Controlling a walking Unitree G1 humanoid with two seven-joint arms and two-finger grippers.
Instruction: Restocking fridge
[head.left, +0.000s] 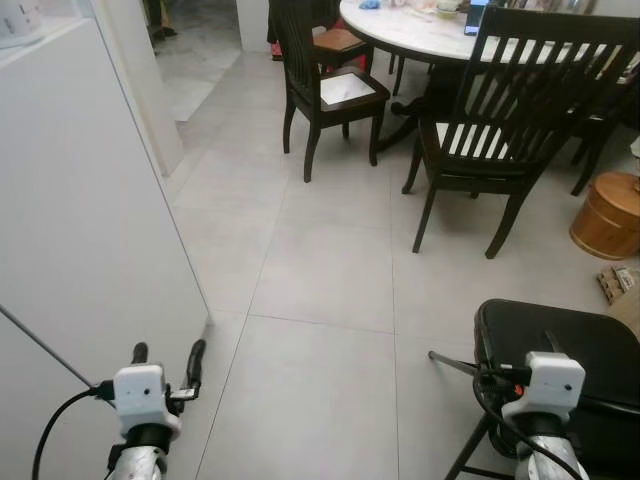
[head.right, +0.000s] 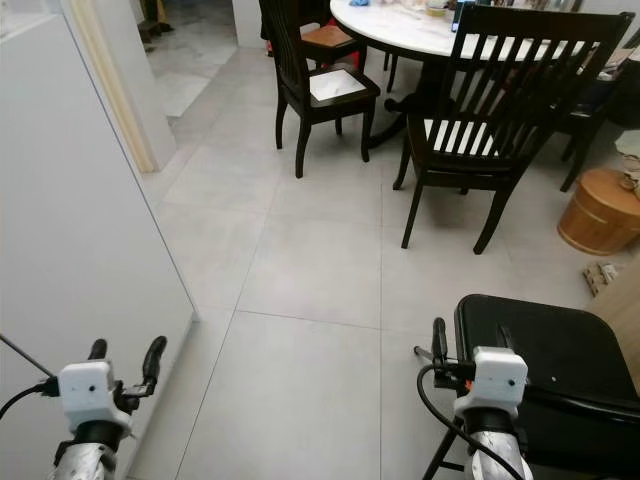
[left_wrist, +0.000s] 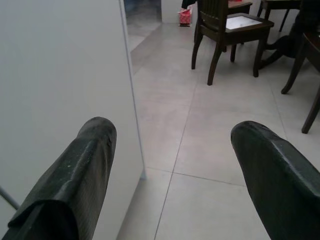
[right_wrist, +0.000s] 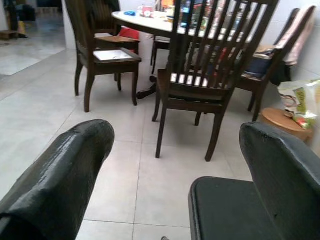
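Observation:
A tall white fridge panel (head.left: 80, 200) rises along my left side, its near bottom corner meeting the floor just ahead of my left gripper (head.left: 168, 356). That gripper is held low beside the panel, open, with nothing between its fingers (left_wrist: 75, 170). My right gripper (head.right: 470, 342) is low on the right, over the near edge of a black padded stool (head.left: 580, 345). It is also open and empty, as the right wrist view shows between the fingers (right_wrist: 65, 165). What looks like a food packet can be seen on a wooden tub.
Ahead lies grey tiled floor (head.left: 330, 260). Dark wooden chairs (head.left: 500, 130) (head.left: 325, 85) stand around a white round table (head.left: 420, 30) at the back right. A wooden tub (head.left: 608, 215) sits far right. A doorway (head.left: 200, 50) opens at the back left.

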